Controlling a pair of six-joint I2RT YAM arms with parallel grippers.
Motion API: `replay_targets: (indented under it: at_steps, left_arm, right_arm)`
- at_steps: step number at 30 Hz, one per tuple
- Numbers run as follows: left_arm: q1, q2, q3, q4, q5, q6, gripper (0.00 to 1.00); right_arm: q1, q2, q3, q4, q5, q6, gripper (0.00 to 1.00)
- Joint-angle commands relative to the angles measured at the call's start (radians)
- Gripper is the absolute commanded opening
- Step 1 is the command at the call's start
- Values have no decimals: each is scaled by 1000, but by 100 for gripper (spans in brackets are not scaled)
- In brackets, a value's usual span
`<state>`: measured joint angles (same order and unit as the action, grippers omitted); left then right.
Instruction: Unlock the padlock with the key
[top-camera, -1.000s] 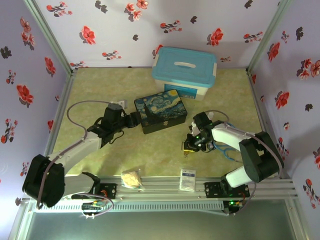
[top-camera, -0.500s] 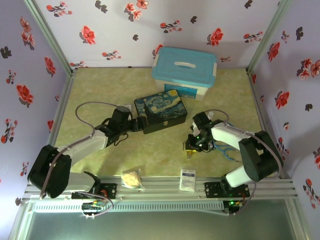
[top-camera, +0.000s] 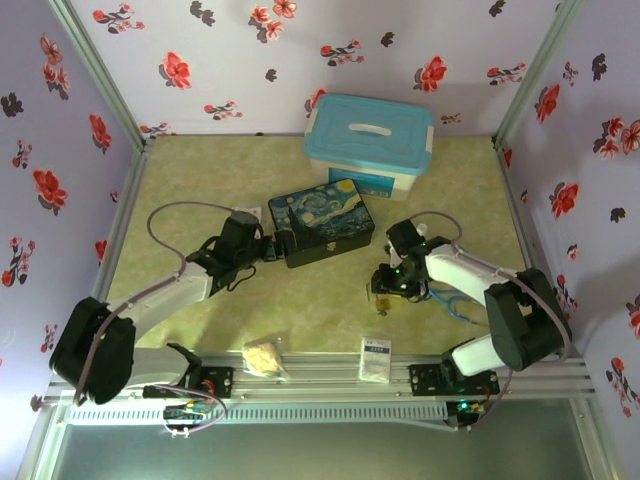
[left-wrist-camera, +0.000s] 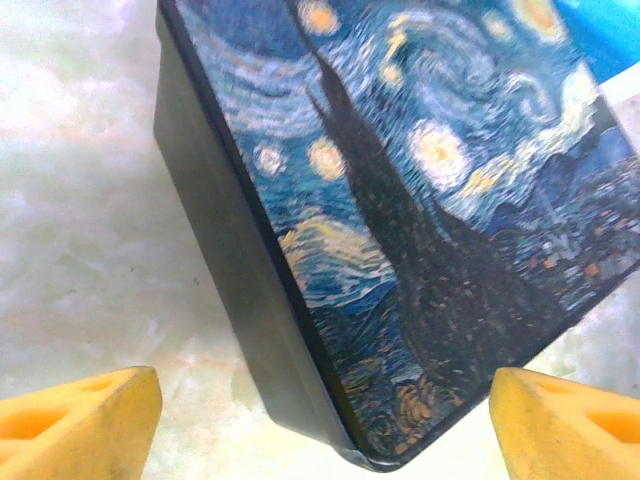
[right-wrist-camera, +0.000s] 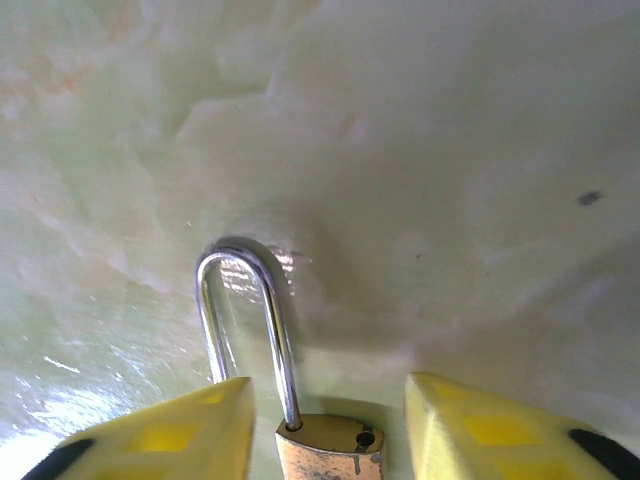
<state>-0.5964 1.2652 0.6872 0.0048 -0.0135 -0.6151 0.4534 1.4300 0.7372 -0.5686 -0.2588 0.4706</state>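
The brass padlock (right-wrist-camera: 328, 450) lies on the pale green tabletop, its silver shackle (right-wrist-camera: 245, 320) pointing away from me. One shackle leg sits in the body, and a hole beside it stands empty. My right gripper (right-wrist-camera: 328, 400) is open and straddles the padlock body with a small gap on each side; its left finger (right-wrist-camera: 170, 430) covers the other shackle leg. In the top view the right gripper (top-camera: 383, 290) is low over the table at centre right. My left gripper (left-wrist-camera: 322, 400) is wide open at the near corner of the Starry Night tin (left-wrist-camera: 400, 200). The key sticks out of the padlock's bottom in the top view.
The Starry Night tin (top-camera: 320, 222) lies mid-table, with the left gripper (top-camera: 272, 247) at its left end. A white box with a blue lid (top-camera: 370, 145) stands behind it. A small bag (top-camera: 264, 357) and a white packet (top-camera: 376, 357) rest on the front rail. Floral walls close in three sides.
My right gripper has opened from shut around the padlock. The left gripper has spread wider.
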Motion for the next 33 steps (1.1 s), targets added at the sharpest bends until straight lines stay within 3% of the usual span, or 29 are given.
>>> replay_targets:
  at_steps: [1,3,7,8,11,14,18,22,27,30,33]
  left_arm:
    - [42,-83,15,-20,-29,30,90]
    - [86,-130,-3,-28,-39,37,94]
    - [200,-183,14,-126,-65,96,100]
    - [225,-190,21,-149,-82,107,100]
    - [314,-223,6,-159,-134,136,100]
    - [415,-236,-15,-142,-153,154,100]
    - [442,-236,-76,-12,-295,294,100]
    - [466,-188,-136,127,-434,429,100]
    - [518,-86,-198,318,-400,523,100]
    - [554,-15,-239,473,-340,482,100]
    - [573,64,-285,645,-307,486,100]
  right_arm:
    - [2,-70,49,-24,103,-25,59]
    - [2,-116,62,-11,170,-36,68]
    - [2,-230,86,39,330,-84,97]
    - [2,-261,86,57,381,-92,99]
    - [-14,-358,54,156,498,-129,99]
    - [-92,-420,30,243,516,-162,99]
    - [-293,-419,15,316,456,-152,99]
    - [-504,-359,-100,517,440,-122,99]
    - [-527,-352,-305,902,566,-252,99]
    - [-528,-266,-415,1200,561,-291,99]
    - [-529,-184,-406,1236,543,-283,99]
